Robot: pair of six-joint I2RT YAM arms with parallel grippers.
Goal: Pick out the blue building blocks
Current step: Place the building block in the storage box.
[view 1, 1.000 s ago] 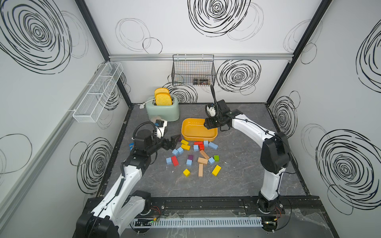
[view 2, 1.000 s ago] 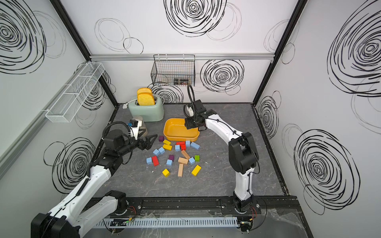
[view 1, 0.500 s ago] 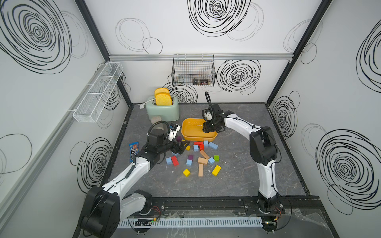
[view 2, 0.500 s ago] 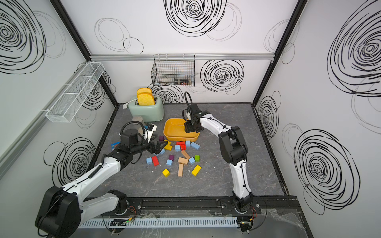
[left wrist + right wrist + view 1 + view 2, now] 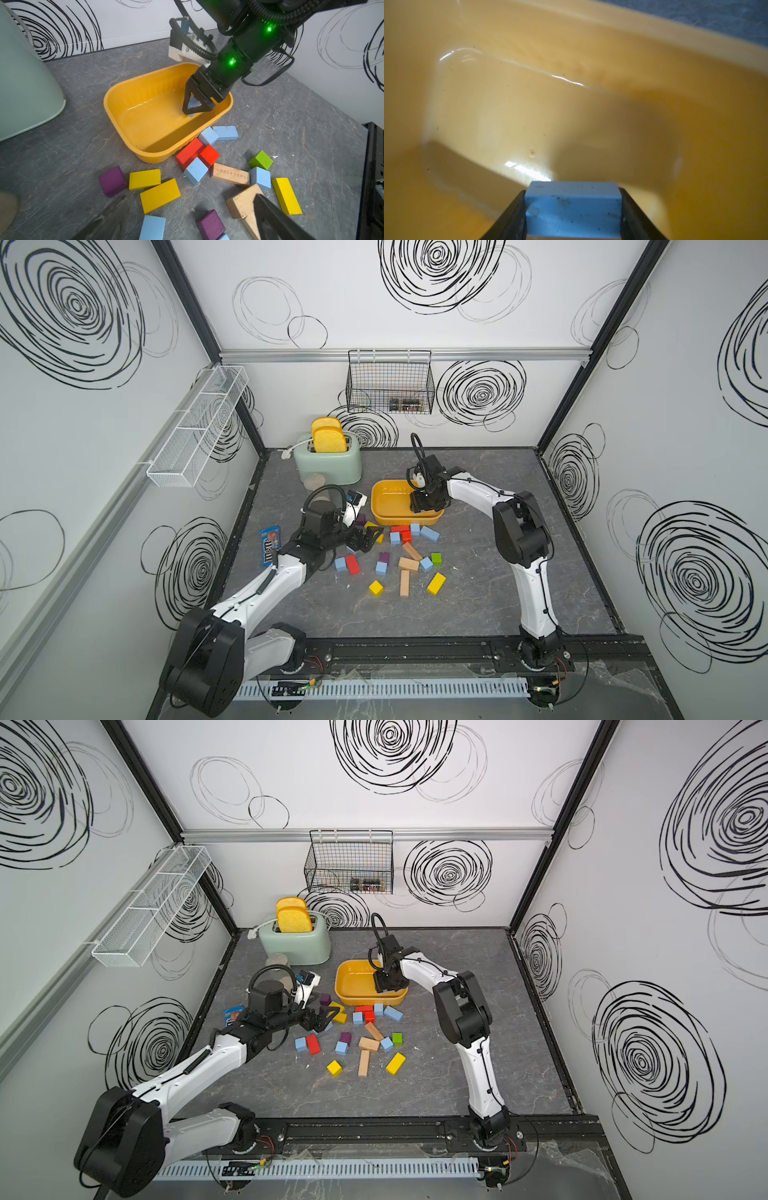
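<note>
One blue block [image 5: 573, 207] sits clamped in the right gripper [image 5: 193, 111], low inside the yellow tub [image 5: 116, 91]. Several other blue building blocks [image 5: 429, 534] lie scattered among mixed-colour blocks [image 5: 352, 564] on the desk [image 5: 478, 593] just in front of the tub; the left gripper [image 5: 368, 540] hovers there, jaws spread wide, holding nothing

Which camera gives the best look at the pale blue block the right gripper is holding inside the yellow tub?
Right wrist view: the small pale blue wooden block fills the foreground, clamped between both fingers. The left wrist view shows only slivers behind a finger. In both top views the right gripper hides it.
</note>
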